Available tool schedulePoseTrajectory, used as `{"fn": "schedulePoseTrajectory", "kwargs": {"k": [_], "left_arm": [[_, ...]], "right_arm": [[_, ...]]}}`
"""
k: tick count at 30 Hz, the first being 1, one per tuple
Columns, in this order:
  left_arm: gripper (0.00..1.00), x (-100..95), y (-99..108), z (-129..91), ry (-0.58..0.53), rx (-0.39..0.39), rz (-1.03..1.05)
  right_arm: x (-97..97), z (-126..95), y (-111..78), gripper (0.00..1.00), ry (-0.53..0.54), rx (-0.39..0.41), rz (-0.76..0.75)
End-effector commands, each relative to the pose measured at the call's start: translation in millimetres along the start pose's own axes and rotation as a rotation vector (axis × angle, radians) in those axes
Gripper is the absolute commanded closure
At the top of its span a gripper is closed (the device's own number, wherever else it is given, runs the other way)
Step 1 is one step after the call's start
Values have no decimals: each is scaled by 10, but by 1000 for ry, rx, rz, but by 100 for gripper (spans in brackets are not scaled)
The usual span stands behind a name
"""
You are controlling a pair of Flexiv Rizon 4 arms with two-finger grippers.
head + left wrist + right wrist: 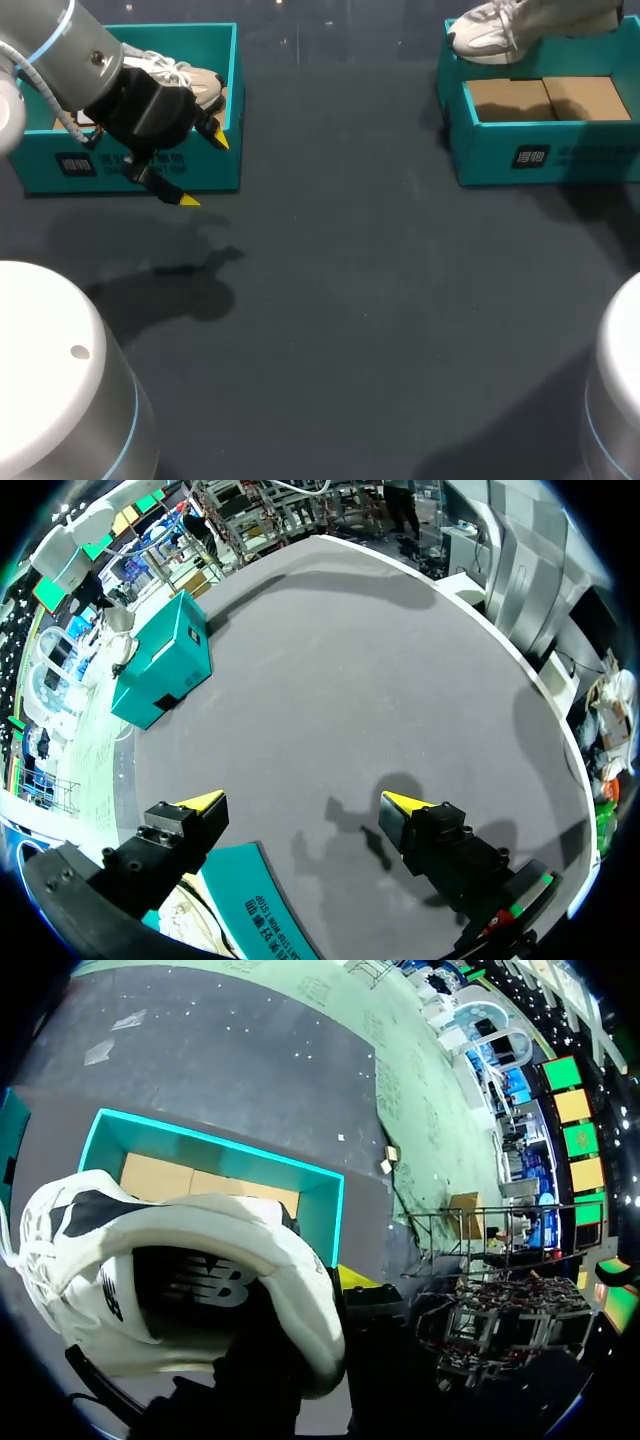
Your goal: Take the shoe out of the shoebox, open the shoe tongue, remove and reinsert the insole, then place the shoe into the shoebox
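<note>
Found the right gripper (338, 1290) clenched on the collar of a white sneaker with black patches (200, 1250), one yellow tip showing outside the heel. Saw that sneaker held aloft over the far rim of a teal cardboard shoebox (540, 155) lined with brown card panels (545, 98). Noted the left gripper (203, 170) released, fingers wide apart, at the front corner of a second teal shoebox (40, 170) containing a pale laced sneaker (185, 78). Saw both boxes well apart on a dark grey tabletop (350, 300).

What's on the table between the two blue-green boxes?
Nothing: the head view shows only bare dark table between the left box and the right box.
</note>
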State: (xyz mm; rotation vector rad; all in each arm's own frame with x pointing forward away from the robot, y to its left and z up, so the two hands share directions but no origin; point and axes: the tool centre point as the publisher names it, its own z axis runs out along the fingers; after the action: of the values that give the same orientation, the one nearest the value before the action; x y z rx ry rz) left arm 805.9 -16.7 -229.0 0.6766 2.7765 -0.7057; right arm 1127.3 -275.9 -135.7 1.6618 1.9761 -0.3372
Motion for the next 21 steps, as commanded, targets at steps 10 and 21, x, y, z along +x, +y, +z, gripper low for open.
{"fn": "schedulePoseTrajectory", "kwargs": {"k": [10,21], "left_arm": [[0,11,-1,-7,-1,-3,1],[0,11,-1,-7,-1,-3,1]], "right_arm": [[-347,123,-420,100,-13,78,173],[-371,153,-587,100,-10,94,196]]}}
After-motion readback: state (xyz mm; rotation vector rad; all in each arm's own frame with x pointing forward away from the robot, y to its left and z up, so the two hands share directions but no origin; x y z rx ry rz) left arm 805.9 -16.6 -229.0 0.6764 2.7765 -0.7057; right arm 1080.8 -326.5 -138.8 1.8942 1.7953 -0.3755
